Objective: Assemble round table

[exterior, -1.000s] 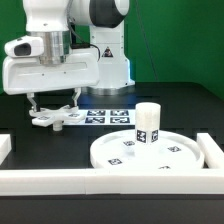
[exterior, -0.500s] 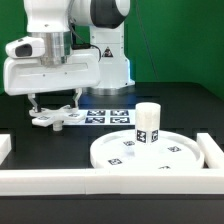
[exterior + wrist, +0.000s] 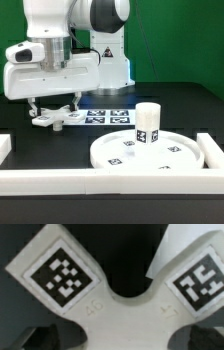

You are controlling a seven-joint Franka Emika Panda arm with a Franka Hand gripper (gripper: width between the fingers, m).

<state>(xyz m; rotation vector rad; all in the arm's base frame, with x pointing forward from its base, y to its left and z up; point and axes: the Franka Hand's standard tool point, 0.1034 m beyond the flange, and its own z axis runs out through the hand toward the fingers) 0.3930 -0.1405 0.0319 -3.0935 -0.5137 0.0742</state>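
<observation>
The large round disc (image 3: 145,152) lies flat at the exterior view's right, with the short cylindrical leg (image 3: 148,124) standing upright on it. The four-lobed cross base (image 3: 55,119) stands on its short central stem on the black table at the exterior view's left. My gripper (image 3: 55,108) hangs right over the base, open, with one finger on each side of it. In the wrist view two tagged lobes of the cross base (image 3: 125,319) fill the picture. My gripper (image 3: 125,339) straddles its middle, and the dark fingers (image 3: 45,338) stand apart at either side.
The marker board (image 3: 105,115) lies just behind the base, towards the robot's pedestal. A white border rail (image 3: 100,180) runs along the front, with shorter rails at the right (image 3: 212,150) and left (image 3: 4,147). The disc lies close to the front and right rails.
My hand has shifted a little over the cross base. The base, the disc and the leg have not moved.
</observation>
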